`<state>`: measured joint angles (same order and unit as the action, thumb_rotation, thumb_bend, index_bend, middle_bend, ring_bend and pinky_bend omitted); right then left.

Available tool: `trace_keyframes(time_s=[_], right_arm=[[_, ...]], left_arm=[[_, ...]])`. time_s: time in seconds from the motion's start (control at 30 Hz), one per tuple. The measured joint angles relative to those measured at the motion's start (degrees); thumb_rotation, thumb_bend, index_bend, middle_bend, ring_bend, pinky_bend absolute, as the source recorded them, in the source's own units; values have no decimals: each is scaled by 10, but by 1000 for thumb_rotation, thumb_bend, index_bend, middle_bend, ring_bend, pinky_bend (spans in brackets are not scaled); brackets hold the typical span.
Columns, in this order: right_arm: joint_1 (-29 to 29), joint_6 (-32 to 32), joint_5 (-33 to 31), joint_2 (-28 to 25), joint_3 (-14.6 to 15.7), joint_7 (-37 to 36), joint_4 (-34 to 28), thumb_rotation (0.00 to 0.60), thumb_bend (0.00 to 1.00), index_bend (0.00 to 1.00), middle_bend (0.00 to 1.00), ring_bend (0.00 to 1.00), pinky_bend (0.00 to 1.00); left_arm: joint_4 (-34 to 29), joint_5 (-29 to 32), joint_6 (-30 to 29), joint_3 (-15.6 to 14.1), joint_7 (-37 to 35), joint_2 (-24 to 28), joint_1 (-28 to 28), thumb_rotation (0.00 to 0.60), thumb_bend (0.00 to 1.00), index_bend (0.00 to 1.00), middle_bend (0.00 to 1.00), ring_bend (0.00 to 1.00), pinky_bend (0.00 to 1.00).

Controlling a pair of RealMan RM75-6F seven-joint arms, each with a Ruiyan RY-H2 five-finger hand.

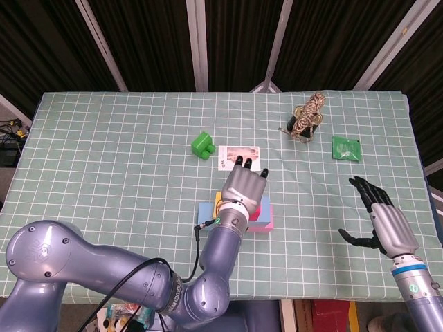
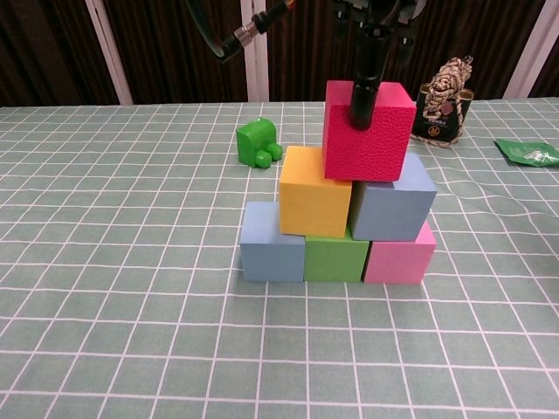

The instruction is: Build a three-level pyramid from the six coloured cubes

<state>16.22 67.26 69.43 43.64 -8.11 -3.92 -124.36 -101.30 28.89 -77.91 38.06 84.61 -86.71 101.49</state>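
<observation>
- Crimson textured foam cube (image 2: 368,131): atop the pyramid, seated across the yellow and grey-blue cubes, sitting right of centre and turned a little askew. Pebbled faces, square edges. Judged light, slightly yielding, grippy rather than slick; best taken by two opposite side faces, gently, to avoid shoving the tier below.
- Yellow foam cube (image 2: 315,201) and grey-blue foam cube (image 2: 392,202): middle tier, side by side and touching, matte, smooth-skinned.
- Pale blue foam cube (image 2: 272,242), green foam cube (image 2: 334,258), pink foam cube (image 2: 399,255): bottom row on the bench, pressed together in a line. Judged light enough to slide if nudged.
- Left hand (image 1: 243,183): over the stack, one dark finger (image 2: 363,92) down the front face of the crimson cube. Whether the fingers clamp the cube or merely rest against it cannot be told.
- Right hand (image 1: 379,216): well apart to the right above the bench, fingers spread, holding nothing.
- Green-and-white checked cloth on the bench (image 2: 122,262): soft, flat, gridded.
- Small glossy green plastic block (image 2: 258,142): behind the pyramid to the left, rounded lobes.
- Coiled rope bundle on a dark holder (image 2: 444,100): far right rear, fibrous.
- Flat green packet (image 1: 346,149): near the right edge.
- Printed card (image 1: 239,157): flat, beyond the stack.
</observation>
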Motion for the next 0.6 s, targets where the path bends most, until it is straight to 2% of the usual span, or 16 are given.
trace_keyframes(time_s=[0.6], right_arm=[[-2, 3, 2, -1, -1, -4, 0, 600, 263, 0, 0, 0, 0]], left_arm=[[0, -2, -2, 1, 1, -5, 0, 600, 316, 0, 291, 0, 30]])
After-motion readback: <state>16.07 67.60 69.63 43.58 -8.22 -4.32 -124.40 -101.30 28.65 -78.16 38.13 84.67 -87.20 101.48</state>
